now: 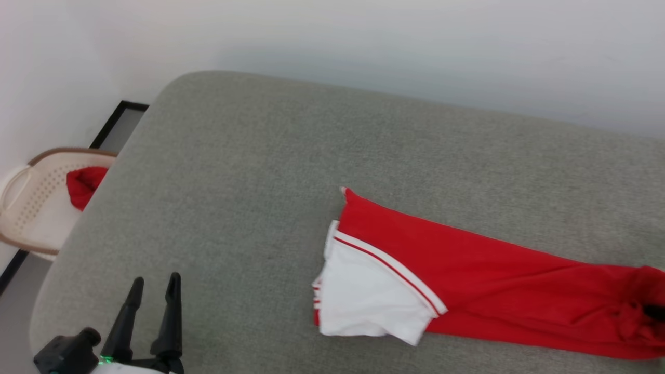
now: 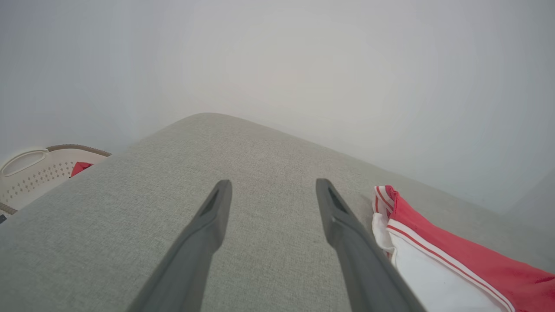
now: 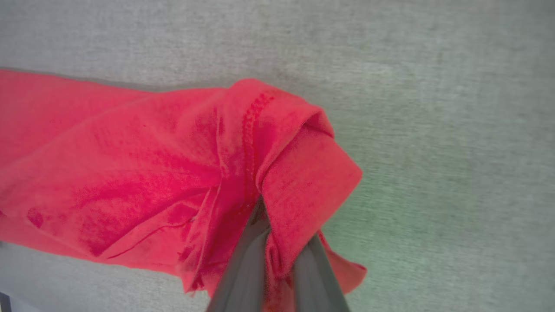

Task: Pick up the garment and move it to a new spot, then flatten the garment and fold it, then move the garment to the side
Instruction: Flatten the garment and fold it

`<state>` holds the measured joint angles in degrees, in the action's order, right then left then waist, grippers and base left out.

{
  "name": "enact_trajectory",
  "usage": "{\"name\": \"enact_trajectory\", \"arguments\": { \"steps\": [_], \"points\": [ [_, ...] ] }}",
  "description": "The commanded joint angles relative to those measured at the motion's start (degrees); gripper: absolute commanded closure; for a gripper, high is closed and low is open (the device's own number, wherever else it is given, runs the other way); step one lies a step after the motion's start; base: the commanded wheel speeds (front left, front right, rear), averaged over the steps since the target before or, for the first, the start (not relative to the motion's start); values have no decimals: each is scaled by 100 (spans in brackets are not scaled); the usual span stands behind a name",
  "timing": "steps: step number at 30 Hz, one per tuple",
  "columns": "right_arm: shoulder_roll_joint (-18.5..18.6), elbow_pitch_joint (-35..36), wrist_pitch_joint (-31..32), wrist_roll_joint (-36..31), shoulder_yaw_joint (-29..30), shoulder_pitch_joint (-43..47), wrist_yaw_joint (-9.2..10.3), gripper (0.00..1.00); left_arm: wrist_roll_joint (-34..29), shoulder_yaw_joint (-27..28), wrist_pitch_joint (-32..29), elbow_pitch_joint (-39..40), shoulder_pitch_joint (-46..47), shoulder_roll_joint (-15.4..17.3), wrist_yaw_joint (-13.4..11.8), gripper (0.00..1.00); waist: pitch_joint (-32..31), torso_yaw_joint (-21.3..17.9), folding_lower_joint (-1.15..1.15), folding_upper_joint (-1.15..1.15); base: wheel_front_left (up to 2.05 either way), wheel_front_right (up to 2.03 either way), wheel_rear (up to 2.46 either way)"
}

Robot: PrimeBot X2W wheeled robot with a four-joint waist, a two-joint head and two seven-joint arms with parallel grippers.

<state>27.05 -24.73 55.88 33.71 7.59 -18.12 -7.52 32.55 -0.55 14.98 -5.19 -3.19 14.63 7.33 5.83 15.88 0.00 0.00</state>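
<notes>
The garment [image 1: 467, 280] lies stretched out on the grey padded table [image 1: 234, 182], red with a white panel at its left end. In the right wrist view my right gripper [image 3: 271, 225] is shut on a bunched red fold of the garment [image 3: 143, 173] at its right end, and the cloth hides the fingertips. My left gripper [image 1: 156, 288] stands open near the table's front left corner, well left of the white panel, with nothing between its fingers. In the left wrist view the left gripper [image 2: 273, 186] points over bare table, with the garment's striped white edge [image 2: 433, 264] just to its right.
A beige perforated basket [image 1: 26, 208] holding a red cloth [image 1: 83, 184] stands on the floor beyond the table's left edge. A pale wall runs behind the table. Bare grey surface stretches left of and behind the garment.
</notes>
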Motion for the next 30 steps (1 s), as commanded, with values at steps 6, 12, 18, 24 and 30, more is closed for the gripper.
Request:
{"name": "enact_trajectory", "arguments": {
  "steps": [6, 12, 18, 24, 30],
  "points": [
    [311, -332, -200, -62, 47, 35, 6, 100, 29, -154, 20, 48, -179, 194, 15, 0, -247, -227, 0, 0, 0, 0, 0],
    [332, -415, -330, 55, -60, 97, 6, 100, -241, -252, 20, 26, -292, 310, 16, 0, -523, -356, 0, 0, 0, 0, 0],
    [197, -151, -293, 326, -210, 205, 6, 100, -709, -282, 20, -41, -362, 250, 17, 0, -798, -440, 0, 0, 0, 0, 0],
    [-60, 520, -99, 788, -340, 255, 5, 100, -912, -274, 20, -173, -378, 197, 17, 0, -961, -428, 0, 0, 0, 0, 0],
    [-318, 1055, 52, 975, -473, 209, 5, 100, -950, -360, 20, -298, -276, 140, 17, 0, -1048, -274, 0, 0, 0, 0, 0]
  ]
}}
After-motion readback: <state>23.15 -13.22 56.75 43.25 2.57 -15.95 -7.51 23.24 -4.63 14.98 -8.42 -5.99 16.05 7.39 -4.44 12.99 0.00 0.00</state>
